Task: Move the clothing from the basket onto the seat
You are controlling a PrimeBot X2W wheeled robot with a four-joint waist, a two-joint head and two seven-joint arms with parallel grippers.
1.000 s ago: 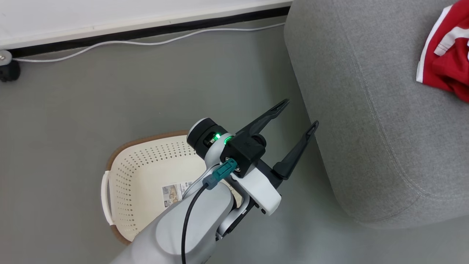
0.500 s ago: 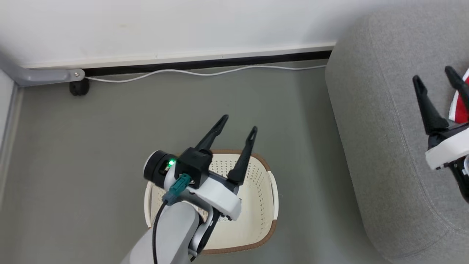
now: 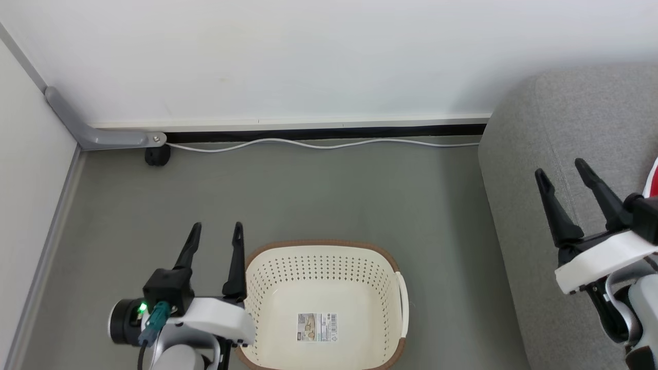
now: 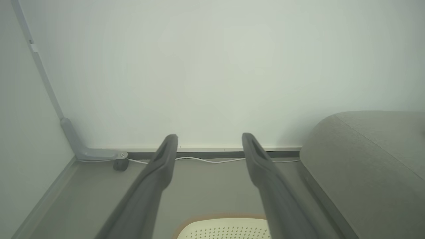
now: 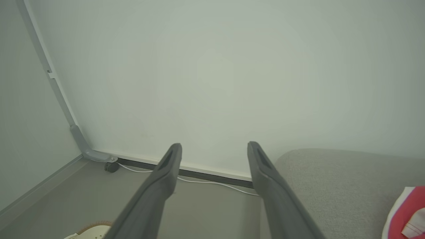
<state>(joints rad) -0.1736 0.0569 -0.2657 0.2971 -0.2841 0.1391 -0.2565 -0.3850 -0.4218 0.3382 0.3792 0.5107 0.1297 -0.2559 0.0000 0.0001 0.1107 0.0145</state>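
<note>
The basket is cream, its walls dotted with even rows of small holes, its rim brown and its side handle white. The label on its bottom is white with dark print and a barcode. The seat is plain grey fabric with a paler stitched seam. The clothing is bright red edged in white. The left end effector and right end effector have black fingers on white housings, with a green light by the left one. The floor is dull grey-green, the wall white, the skirting strip black and the cable white.
</note>
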